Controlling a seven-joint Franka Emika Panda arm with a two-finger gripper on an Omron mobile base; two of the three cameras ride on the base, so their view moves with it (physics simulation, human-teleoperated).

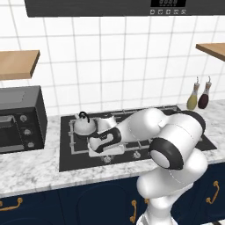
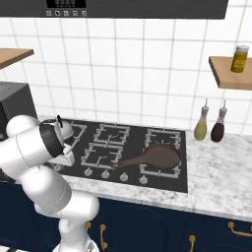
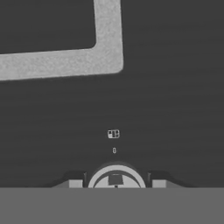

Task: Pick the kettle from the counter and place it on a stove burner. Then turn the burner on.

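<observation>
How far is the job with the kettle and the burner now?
Done: the kettle already sits on a stove burner at the rear left. In hand: the hand is at a knob on the stove's front edge. Left: turning it; no flame shows.

Kettle: small, squat, silver-white dome with a thin black arched handle, standing upright on the rear left grate of the black cooktop, partly hidden by the arm in the right base view. Surface: white-grey marbled stone around the cooktop, over dark navy cabinets with gold handles. The largest burner cannot be told apart.
</observation>
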